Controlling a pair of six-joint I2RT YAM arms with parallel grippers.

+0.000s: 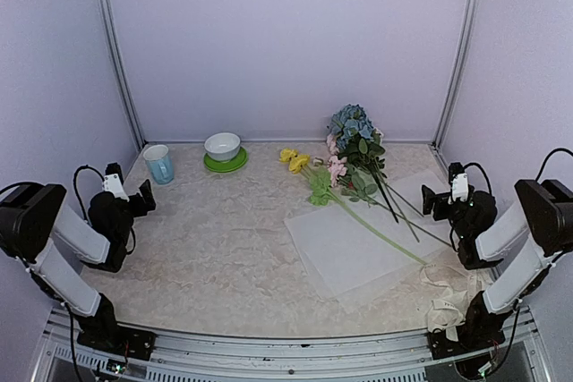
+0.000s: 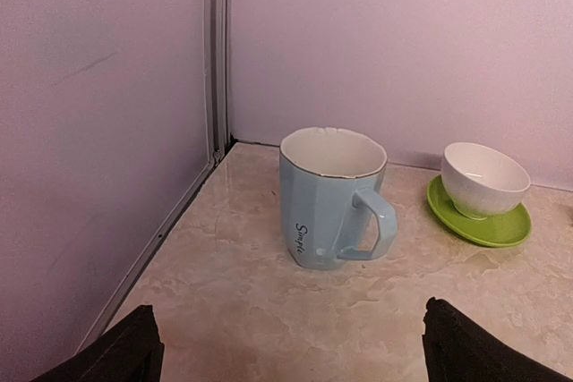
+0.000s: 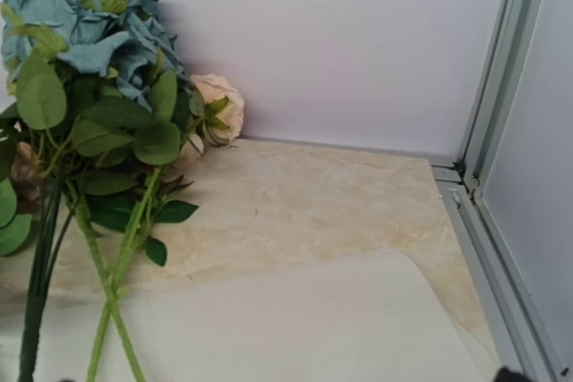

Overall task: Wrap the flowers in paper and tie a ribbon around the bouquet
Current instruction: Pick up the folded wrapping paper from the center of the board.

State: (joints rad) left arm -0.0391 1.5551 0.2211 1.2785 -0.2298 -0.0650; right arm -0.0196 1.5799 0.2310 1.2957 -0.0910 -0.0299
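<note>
Left gripper (image 1: 147,197): stands wide open and holds nothing. Hovers at 9 o'clock on the tabletop (image 1: 206,248), pointing towards 1 o'clock. In the left wrist view, shows both dark fingertips far apart at the bottom corners, with only bare marbled surface between them.

Right gripper (image 1: 429,201): likewise stands wide open and empty. Sits at 3 o'clock, pointing towards 11 o'clock, near the stalk ends but touching nothing.

Flowers (image 1: 354,154): lie loose and unwrapped at 1 o'clock. Blue heads point to 12 o'clock near the back wall, with pink and yellow blooms just beside them towards 9 o'clock. Long green stalks run down towards 4 o'clock and cross onto the paper (image 1: 358,248).

Paper: lies flat and spread out at 4 o'clock, under the stalks only; flower heads rest beyond its far edge on bare tabletop. In the right wrist view, shows its far corner lying flat just beside the leaves.

Ribbon (image 1: 448,297): lies in a loose, untied heap at 5 o'clock, beside the paper's near right corner and close to the right arm's base. Lettering too small to read.

Elsewhere: pale blue mug (image 1: 159,165) upright at 10 o'clock, handle towards 3 o'clock in the left wrist view; white bowl (image 1: 222,145) on a green saucer (image 1: 235,165) at 11 o'clock, well apart from the flowers.
</note>
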